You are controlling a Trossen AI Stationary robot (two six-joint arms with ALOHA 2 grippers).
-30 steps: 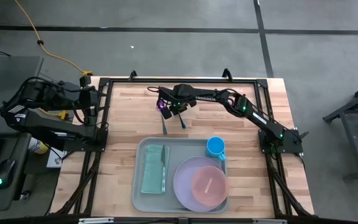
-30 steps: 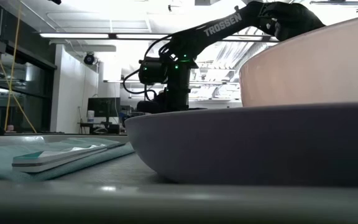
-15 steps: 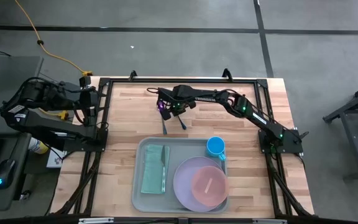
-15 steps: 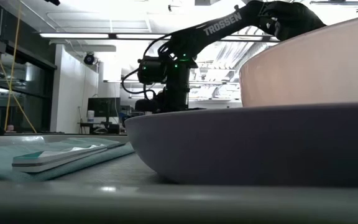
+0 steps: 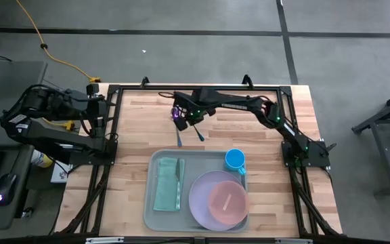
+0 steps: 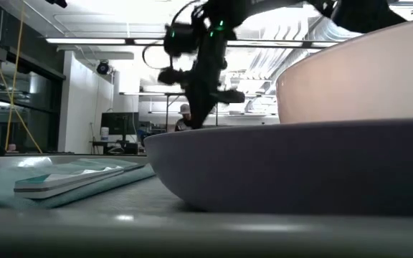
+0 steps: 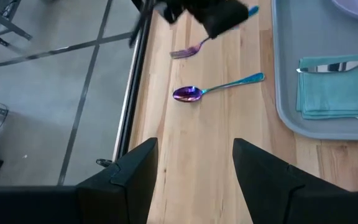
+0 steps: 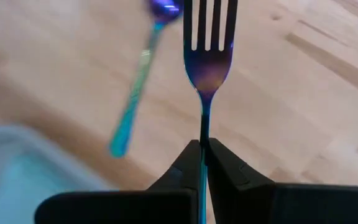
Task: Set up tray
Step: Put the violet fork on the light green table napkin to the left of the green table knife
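The tray [image 5: 149, 203] is pale grey-blue, the cloth [image 5: 168, 184] teal, the plate [image 5: 202, 196] lavender, the bowl [image 5: 227, 202] pink, the cup [image 5: 235, 160] blue; the fork [image 8: 206, 59] and spoon [image 7: 215, 88] shimmer iridescent blue-purple.

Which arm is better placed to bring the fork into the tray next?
The right. The right gripper is shut on the fork, out over the wood just beyond the tray. The left gripper waits open at the table's left edge, holding nothing.
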